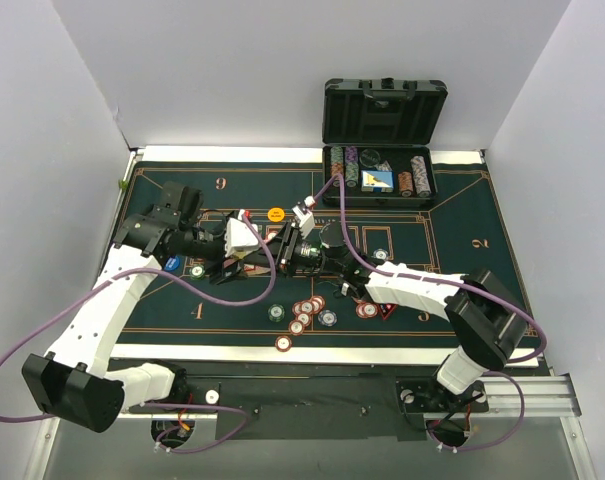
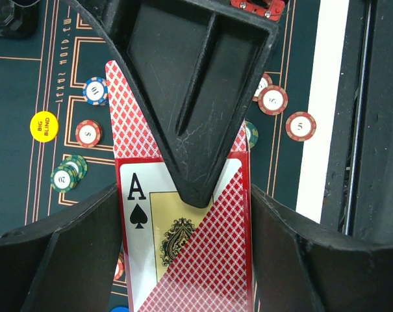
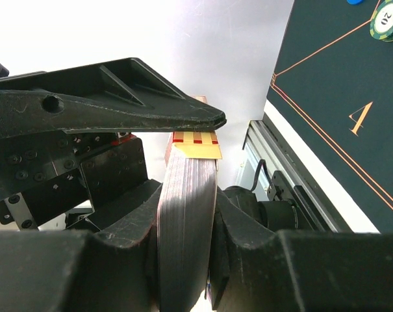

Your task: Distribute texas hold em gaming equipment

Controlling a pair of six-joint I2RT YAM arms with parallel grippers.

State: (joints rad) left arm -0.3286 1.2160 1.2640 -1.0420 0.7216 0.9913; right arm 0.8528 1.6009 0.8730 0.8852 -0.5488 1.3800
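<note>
Pink-red-backed playing-card deck (image 3: pixel 186 253): pinched between the right gripper (image 3: pixel 186 208) fingers above the dark green felt mat (image 1: pixel 452 230). Ace-of-spades card (image 2: pixel 141 221) is flanked by the left gripper (image 2: pixel 183 195); contact cannot be told. Round striped poker chips (image 1: pixel 304 312) are laid out; stacks (image 1: pixel 419 178) are left in the black plastic case (image 1: pixel 382 110). Dealing is judged unfinished.

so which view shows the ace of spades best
Left wrist: the ace of spades faces it, index readable, half covered. Right wrist sees only the deck edge-on; top external, too small to tell.
</note>
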